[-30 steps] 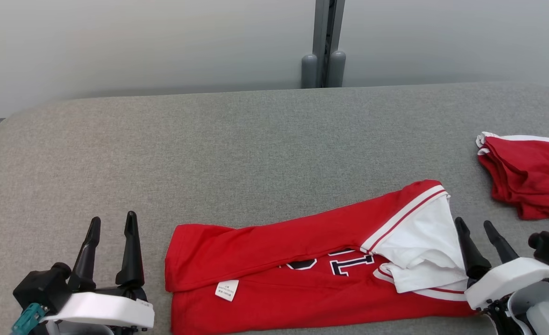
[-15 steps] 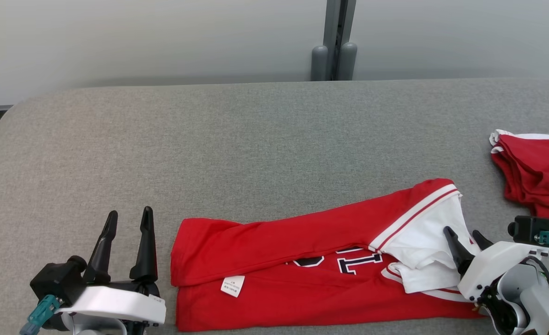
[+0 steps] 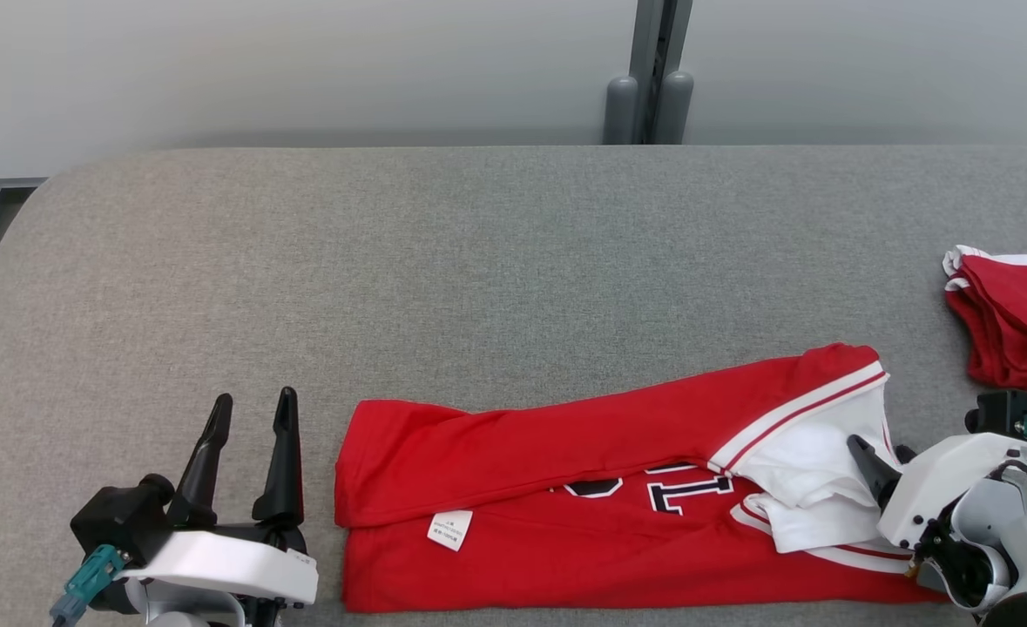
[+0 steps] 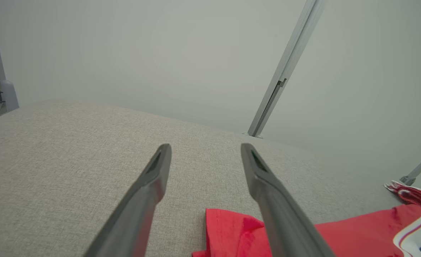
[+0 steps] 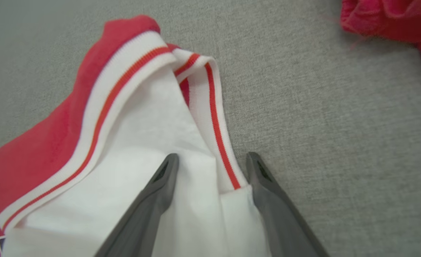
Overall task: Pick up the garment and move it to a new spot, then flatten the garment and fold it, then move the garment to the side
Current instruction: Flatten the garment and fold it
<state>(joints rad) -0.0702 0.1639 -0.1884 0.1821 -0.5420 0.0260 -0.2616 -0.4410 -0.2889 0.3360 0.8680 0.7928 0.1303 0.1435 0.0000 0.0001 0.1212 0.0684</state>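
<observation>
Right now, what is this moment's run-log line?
stage: pre-grasp | right gripper: open, straddling white trim of garment | left gripper: open, beside garment

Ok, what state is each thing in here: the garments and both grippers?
Red and white sports jersey: lying on the grey cloth table, folded over lengthwise.
Red garment with white trim: bunched at the table's right edge.
Left gripper: open, empty.
Right gripper: open, astride the jersey's white striped edge.
</observation>
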